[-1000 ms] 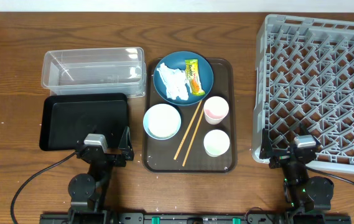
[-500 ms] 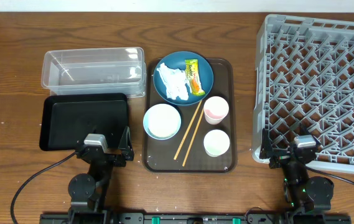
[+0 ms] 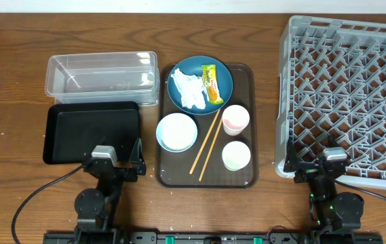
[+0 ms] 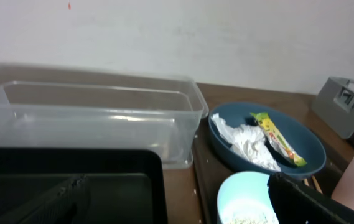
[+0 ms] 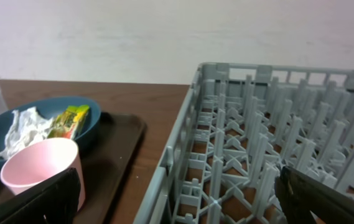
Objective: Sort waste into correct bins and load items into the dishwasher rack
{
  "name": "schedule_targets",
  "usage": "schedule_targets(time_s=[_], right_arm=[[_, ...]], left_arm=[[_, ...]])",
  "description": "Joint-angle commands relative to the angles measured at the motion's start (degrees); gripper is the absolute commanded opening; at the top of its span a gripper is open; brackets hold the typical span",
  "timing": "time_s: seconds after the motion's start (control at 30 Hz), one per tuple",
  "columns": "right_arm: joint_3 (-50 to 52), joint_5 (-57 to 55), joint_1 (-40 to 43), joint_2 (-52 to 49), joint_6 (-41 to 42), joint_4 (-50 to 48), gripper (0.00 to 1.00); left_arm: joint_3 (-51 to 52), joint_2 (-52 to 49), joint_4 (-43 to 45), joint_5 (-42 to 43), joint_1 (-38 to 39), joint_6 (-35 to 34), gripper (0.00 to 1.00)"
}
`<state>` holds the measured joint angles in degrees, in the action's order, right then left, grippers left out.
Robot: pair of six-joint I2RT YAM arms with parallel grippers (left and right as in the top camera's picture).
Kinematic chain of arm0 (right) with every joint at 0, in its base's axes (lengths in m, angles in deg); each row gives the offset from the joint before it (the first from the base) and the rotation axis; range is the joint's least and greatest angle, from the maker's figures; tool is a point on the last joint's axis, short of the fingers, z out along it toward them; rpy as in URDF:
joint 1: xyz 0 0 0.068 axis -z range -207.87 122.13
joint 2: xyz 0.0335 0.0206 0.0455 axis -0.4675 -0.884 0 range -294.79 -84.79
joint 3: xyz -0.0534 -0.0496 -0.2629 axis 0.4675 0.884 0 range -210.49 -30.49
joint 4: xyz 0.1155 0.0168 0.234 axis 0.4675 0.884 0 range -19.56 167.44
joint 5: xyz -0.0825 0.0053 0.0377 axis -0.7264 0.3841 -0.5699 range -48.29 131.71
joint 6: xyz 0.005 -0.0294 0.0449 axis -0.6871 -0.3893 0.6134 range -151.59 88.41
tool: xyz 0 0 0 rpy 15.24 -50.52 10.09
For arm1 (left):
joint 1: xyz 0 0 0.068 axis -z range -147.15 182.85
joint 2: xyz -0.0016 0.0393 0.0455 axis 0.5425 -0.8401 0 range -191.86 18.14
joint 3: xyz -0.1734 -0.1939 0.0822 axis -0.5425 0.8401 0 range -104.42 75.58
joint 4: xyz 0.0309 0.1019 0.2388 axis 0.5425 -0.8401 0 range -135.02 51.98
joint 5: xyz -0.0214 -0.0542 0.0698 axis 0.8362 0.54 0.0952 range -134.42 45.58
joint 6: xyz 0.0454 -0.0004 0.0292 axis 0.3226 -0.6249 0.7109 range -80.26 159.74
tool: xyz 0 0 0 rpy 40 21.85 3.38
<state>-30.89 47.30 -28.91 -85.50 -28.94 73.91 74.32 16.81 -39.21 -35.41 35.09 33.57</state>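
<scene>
A round blue plate (image 3: 223, 76) on the brown serving tray holds crumpled white tissue (image 3: 188, 91) and a yellow-green snack wrapper (image 3: 211, 83). A white bowl (image 3: 176, 131) with rice grains (image 4: 245, 218), a pair of wooden chopsticks (image 3: 206, 142) and two small cups (image 3: 235, 119) (image 3: 236, 155) lie on the same tray. The clear tub (image 3: 102, 78) and the black tray (image 3: 91, 132) sit at the left. The grey rack (image 3: 349, 102) is at the right. My left gripper (image 3: 114, 160) (image 4: 183, 208) is open and empty at the black tray's near edge. My right gripper (image 3: 321, 161) (image 5: 180, 202) is open and empty at the rack's near left corner.
The dark brown serving tray (image 3: 247, 173) stands between the bins and the rack. A strip of bare wooden table (image 3: 266, 122) separates it from the rack. The rack's wall (image 5: 183, 155) rises right in front of my right gripper. A white wall runs behind the table.
</scene>
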Motion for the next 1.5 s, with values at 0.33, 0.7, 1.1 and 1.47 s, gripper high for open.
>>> schedule_targets(time_s=[0.33, 0.7, 1.1, 1.47], right_arm=[[-15.28, -4.31, -0.48, -18.03, 3.69, 0.7, 0.99], [-43.01, -4.11, -0.42, -49.81, 2.27, 22.43, 0.99], [-50.71, -4.04, -0.44, -57.75, -0.33, 26.99, 0.99], [-50.71, -4.07, -0.44, -57.75, -0.13, 27.02, 0.99]], left_arm=[[-20.33, -28.68, -7.37, 0.74, -0.35, -2.03, 0.93], [-57.16, -61.66, -48.02, -1.73, -0.35, -0.94, 0.94], [-65.46, -69.44, -40.09, 2.27, 1.29, -1.2, 0.93], [-81.09, -92.37, -29.31, -2.43, 11.72, 0.59, 0.93]])
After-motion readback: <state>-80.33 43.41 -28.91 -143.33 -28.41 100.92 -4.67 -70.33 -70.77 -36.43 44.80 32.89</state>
